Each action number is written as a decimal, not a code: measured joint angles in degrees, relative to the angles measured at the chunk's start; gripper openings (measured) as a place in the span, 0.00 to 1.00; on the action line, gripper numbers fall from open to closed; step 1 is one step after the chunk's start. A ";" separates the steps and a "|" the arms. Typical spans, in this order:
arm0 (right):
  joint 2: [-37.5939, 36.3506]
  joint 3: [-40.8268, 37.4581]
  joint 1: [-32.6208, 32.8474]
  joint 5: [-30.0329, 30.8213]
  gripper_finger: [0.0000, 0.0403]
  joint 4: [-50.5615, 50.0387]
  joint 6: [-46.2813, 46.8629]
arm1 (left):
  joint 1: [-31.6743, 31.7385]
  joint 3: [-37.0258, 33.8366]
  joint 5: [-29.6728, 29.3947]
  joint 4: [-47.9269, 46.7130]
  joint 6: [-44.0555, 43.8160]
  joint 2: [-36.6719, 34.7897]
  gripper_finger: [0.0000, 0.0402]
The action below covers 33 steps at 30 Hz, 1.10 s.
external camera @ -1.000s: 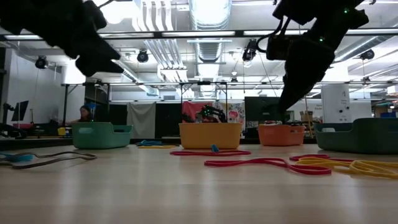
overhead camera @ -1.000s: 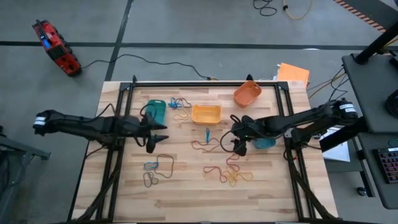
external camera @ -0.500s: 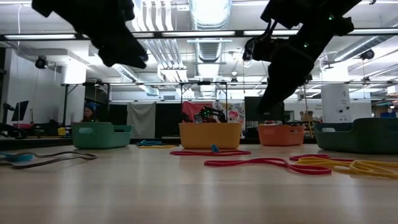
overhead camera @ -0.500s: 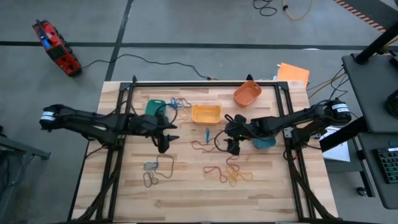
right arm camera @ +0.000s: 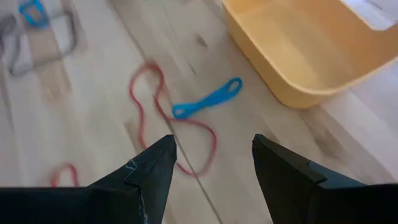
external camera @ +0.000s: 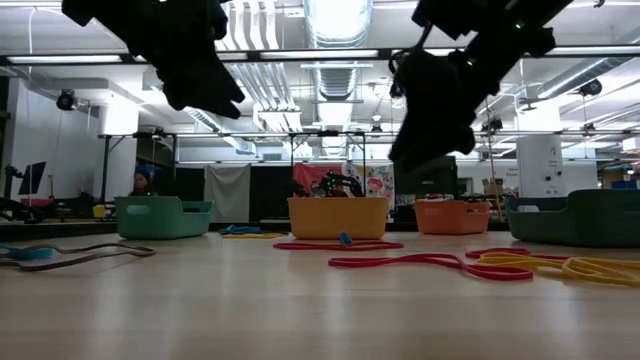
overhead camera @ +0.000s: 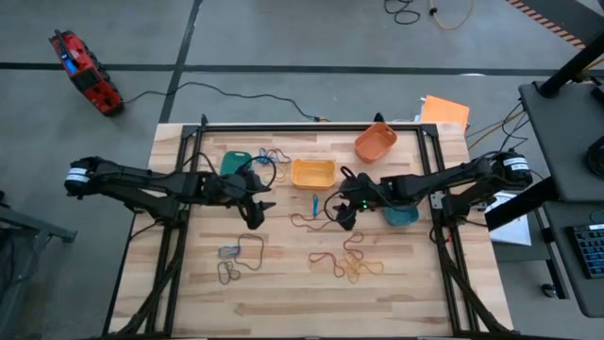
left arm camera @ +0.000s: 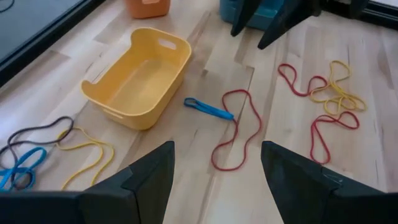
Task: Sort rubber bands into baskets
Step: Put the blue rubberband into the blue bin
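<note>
place: workshop hall | evidence: ceiling ducts (external camera: 330, 25), concrete floor (overhead camera: 283, 47)

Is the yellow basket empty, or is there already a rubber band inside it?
Empty. The left wrist view looks into the yellow basket and shows only its bare bottom.

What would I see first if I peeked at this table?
Probably the two dark arms reaching in from both sides, with the left gripper and right gripper open above the middle of the table. Between them sits an empty yellow basket, with a small blue rubber band and a long red rubber band just in front.
</note>
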 joint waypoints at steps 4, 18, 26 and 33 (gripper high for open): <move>3.19 5.00 0.76 -0.02 0.51 -0.07 1.79 | 0.01 -0.18 -0.12 0.30 0.65 -0.12 0.56; 21.29 28.92 1.01 2.94 0.51 -25.48 16.20 | 0.07 0.14 -10.19 -9.95 3.15 -6.35 0.56; 27.57 32.53 1.03 2.58 0.51 -25.56 28.09 | 0.07 -0.58 -15.03 -10.21 9.30 -12.40 0.56; 31.17 32.57 0.86 3.34 0.51 -25.39 32.35 | 0.07 -2.59 -16.41 -10.28 11.19 -16.61 0.56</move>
